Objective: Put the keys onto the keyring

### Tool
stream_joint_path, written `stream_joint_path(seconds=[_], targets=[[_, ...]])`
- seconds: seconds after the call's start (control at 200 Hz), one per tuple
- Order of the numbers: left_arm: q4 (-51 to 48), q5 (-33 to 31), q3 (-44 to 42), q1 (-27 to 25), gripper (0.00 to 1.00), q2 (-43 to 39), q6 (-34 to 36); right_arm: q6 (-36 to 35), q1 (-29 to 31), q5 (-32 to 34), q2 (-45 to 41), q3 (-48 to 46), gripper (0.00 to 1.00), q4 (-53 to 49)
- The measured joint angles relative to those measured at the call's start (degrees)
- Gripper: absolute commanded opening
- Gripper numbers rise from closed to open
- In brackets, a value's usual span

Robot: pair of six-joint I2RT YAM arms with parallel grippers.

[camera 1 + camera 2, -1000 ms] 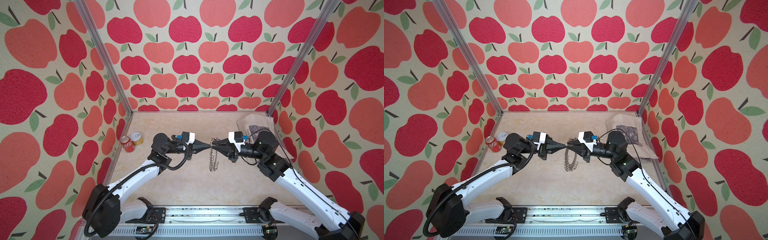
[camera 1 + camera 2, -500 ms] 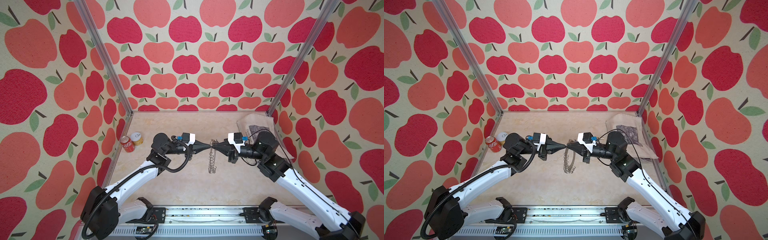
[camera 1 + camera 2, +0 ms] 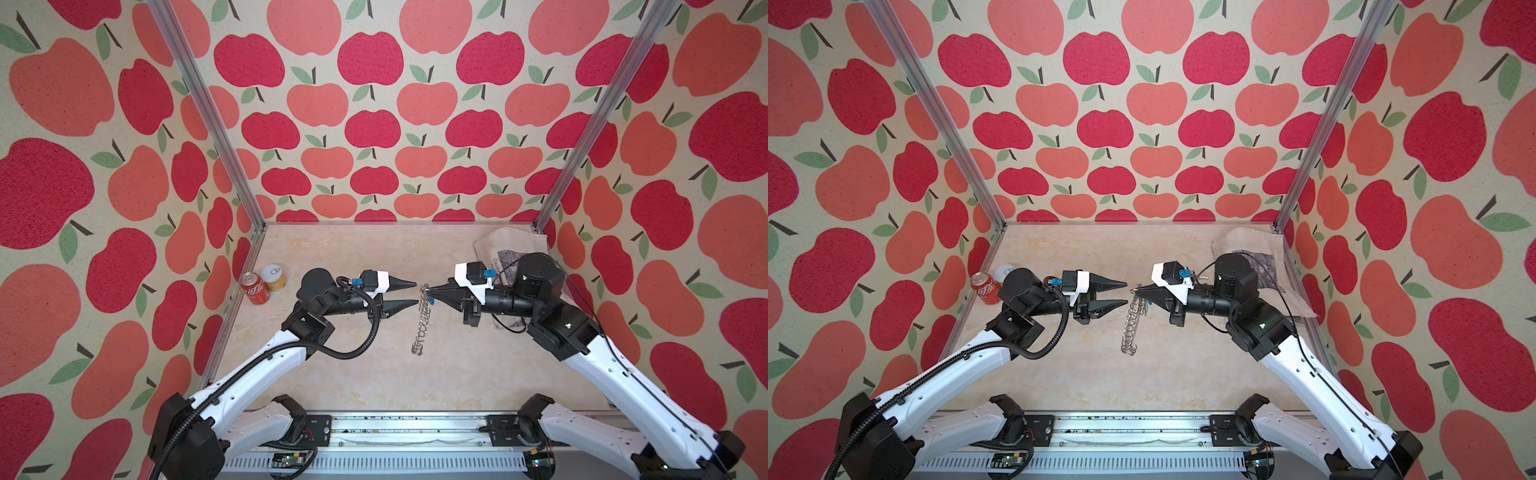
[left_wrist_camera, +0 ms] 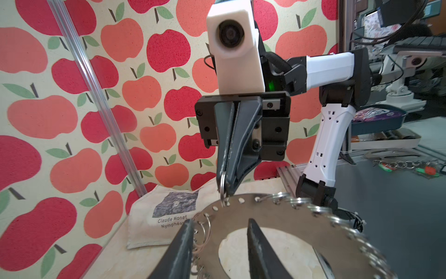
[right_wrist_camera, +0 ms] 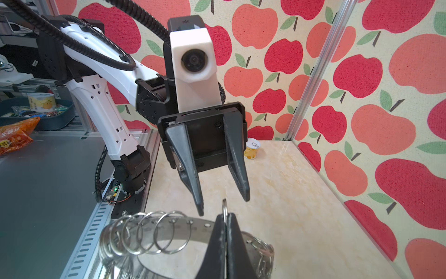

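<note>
Table: spread beneath the keyring.
Keyring: hung edge-on in both top views, long axis pointing down, flat face turned toward the left fingers.
Left fingers: partly spread, empty, set just beside the keyring's upper rim.
Right fingers: pressed together on a wire ring at the keyring's top.

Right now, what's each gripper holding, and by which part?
The right gripper pinches the keyring by one wire ring on its rim; left gripper open, holding nothing.
</note>
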Motion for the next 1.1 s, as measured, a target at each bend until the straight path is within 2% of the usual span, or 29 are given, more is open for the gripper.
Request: stream_joint_path(seconds=[0.15, 0.43, 1.101], targets=[[-7.3, -2.9, 0.9, -0.6, 0.45, -3.2, 3.0, -2.4, 0.0, 0.5, 1.6, 5.1, 0.0, -8.4], [-17.4, -4.6, 6.7, -2.9, 0.42, -1.2, 5.6, -5.6, 2.0, 3.5, 5.8, 8.3, 0.0, -17.4], [-24.1, -6.1, 8.5, -4.4, 0.22, 0.2, 8.5, -6.6, 3.0, 5.3, 5.8, 8.4, 0.0, -19.1]])
